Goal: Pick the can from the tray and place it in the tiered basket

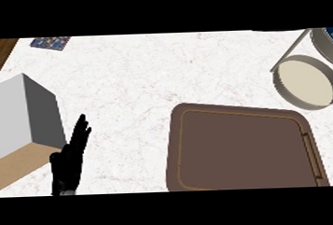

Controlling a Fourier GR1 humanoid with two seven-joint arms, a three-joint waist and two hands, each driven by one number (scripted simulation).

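The brown tray [243, 151] lies at the lower right of the counter, and nothing stands on it. At the upper right edge stands the tiered basket [287, 91], with a round cream lower tier and a grey upper ring. Inside that upper ring, cut off by the view's edge, shows a small blue shape [331, 32]; I cannot tell whether it is the can. My left hand [71, 152] rests open at the lower left, fingers pointing up, holding nothing. My right hand does not show.
A grey-white box [21, 114] stands at the left edge, close beside my left hand. A blue patterned object [49, 43] lies at the top left. Bare white marble counter spreads between the box and the tray.
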